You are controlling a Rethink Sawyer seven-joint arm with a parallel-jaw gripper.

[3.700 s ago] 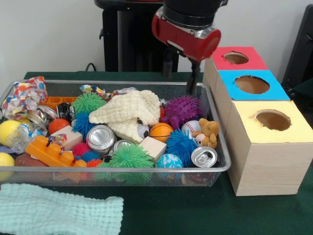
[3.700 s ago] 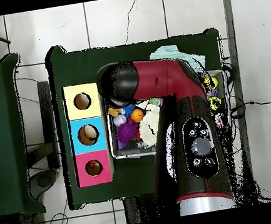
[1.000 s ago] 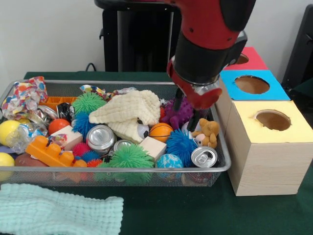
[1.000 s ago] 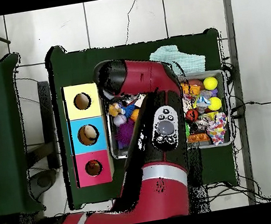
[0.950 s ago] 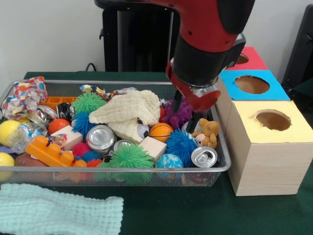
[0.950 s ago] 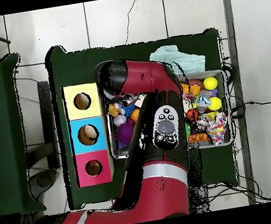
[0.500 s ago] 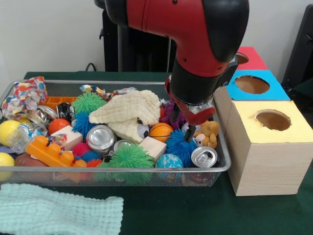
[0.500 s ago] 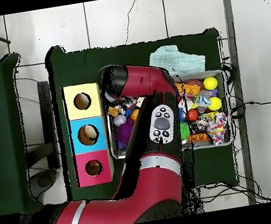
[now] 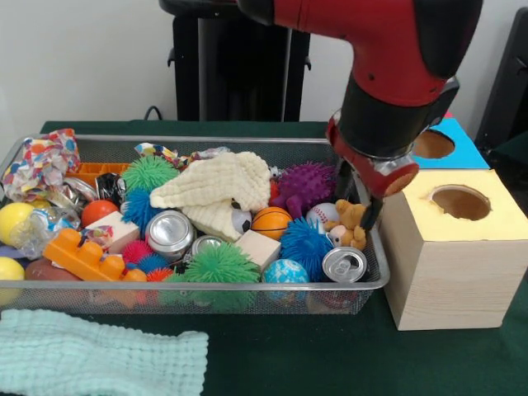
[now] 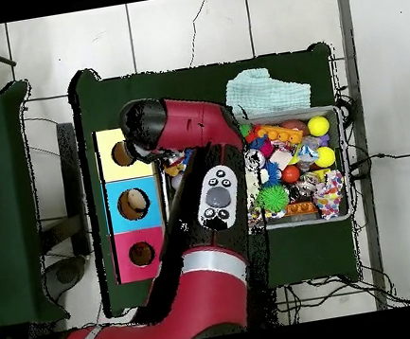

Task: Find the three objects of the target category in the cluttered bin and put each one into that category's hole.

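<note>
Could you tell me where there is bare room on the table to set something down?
The green tablecloth is bare in front of the wire bin, between the mint towel and the yellow-topped box. The bin itself is packed.

The arm (image 9: 388, 74) is reaching down at the frame's upper right, its gripper (image 9: 356, 202) hanging with fingers (image 9: 371, 211) parted.

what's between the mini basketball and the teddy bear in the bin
In the front view, a small baseball lies between the mini basketball and the teddy bear, with a blue spiky ball just in front of that gap.
</note>
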